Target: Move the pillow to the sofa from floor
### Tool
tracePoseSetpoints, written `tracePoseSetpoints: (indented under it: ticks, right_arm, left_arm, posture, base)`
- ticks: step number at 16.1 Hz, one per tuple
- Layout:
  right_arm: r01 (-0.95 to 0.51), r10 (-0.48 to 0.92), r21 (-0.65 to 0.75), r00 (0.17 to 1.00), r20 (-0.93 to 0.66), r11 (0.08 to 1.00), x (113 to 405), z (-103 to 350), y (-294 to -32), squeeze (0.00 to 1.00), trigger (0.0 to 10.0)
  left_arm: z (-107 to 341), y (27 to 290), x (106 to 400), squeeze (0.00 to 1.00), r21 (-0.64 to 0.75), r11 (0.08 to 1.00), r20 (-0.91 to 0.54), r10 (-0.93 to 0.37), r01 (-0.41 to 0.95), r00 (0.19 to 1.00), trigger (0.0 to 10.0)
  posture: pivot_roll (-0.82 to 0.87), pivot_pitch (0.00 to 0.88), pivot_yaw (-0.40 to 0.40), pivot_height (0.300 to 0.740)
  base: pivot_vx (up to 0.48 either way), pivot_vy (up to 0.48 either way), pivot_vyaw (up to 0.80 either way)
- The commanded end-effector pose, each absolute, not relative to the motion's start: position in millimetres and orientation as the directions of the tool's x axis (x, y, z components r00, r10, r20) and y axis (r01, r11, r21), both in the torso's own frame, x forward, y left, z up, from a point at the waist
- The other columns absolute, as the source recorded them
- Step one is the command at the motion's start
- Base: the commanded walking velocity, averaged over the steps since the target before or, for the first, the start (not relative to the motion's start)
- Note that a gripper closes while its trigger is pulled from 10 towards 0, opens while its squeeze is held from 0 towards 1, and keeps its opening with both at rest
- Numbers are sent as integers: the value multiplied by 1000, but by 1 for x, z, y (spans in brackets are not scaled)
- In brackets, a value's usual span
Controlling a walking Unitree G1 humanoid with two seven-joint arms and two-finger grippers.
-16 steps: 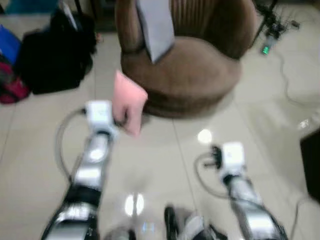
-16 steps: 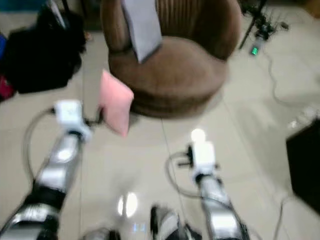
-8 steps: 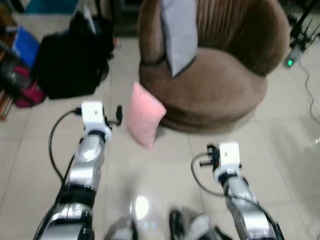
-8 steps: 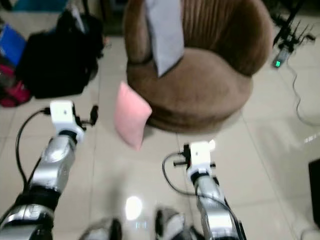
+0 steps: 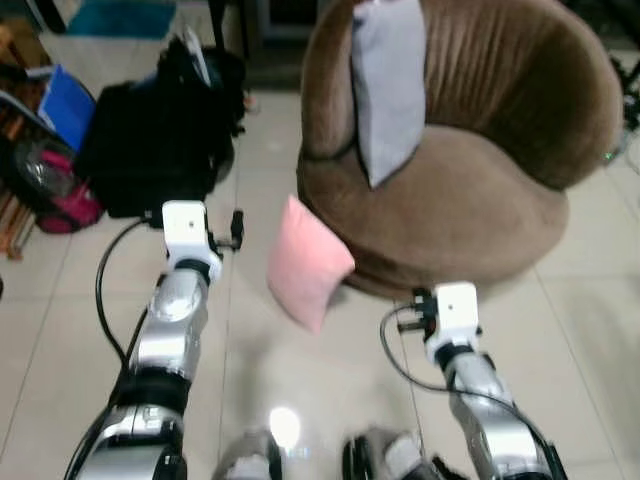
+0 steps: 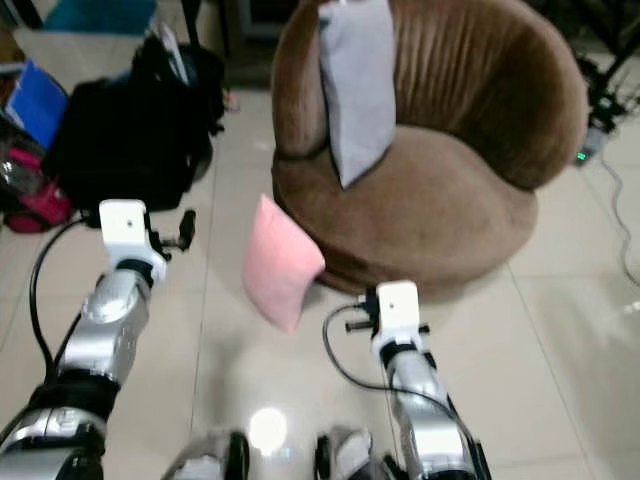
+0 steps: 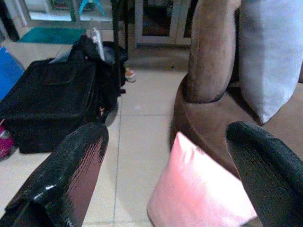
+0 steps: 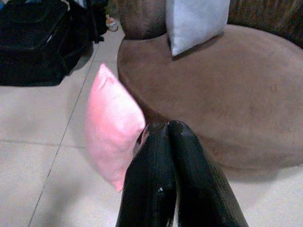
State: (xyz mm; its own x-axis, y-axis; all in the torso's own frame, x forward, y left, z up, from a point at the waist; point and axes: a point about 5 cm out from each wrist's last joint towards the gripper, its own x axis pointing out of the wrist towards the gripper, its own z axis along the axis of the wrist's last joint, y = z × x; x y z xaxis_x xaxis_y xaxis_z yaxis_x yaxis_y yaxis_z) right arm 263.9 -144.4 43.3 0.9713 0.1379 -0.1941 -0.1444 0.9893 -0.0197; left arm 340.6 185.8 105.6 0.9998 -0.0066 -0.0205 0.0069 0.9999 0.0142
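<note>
Seemingly soft and light, the pink pillow point(image 5: 308, 262), leaned against the sofa point(image 5: 470, 200), was judged best pinched at its upper corner; the left gripper point(image 7: 161, 175) fingers were spread wide, the right gripper point(image 8: 168, 130) fingers pressed together, empty.

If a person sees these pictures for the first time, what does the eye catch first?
First the pink pillow, standing on the tiled floor and leaning on the base of the round brown sofa, where a grey pillow is propped. Both silver arms reach toward it, the left gripper open, the right gripper shut.
</note>
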Motion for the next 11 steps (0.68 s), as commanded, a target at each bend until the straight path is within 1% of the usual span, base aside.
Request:
tracePoseSetpoints:
  ticks: [1,5,7,8,11]
  right_arm:
    - [-118,106,-42,972,-210,992,261,40,-156,0,10000]
    - [-117,106,-41,972,-209,992,261,40,-154,0,10000]
    - [-116,105,-40,972,-209,992,260,40,-155,0,10000]
    - [-117,106,-39,972,-211,992,260,39,-154,0,10000]
    - [-122,112,-37,971,-213,992,260,38,-151,0,10000]
  left_arm:
    - [102,177,340,0,6,1000,-32,-31,31,999,10000]
    - [102,177,341,0,17,999,-34,-31,32,999,10000]
    - [99,175,340,0,22,999,-43,-33,34,999,10000]
    - [99,176,340,0,24,999,-44,-33,34,999,10000]
    - [101,179,341,0,33,999,-41,-27,28,999,10000]
  posture:
    - [-113,216,-64,740]
    - [-112,221,-59,740]
    - [-72,226,-69,740]
    - [-62,224,-48,740]
    - [-66,224,-49,740]
  base:
    - [334,0,0]
    - [356,0,0]
    - [354,0,0]
    - [352,0,0]
    - [355,0,0]
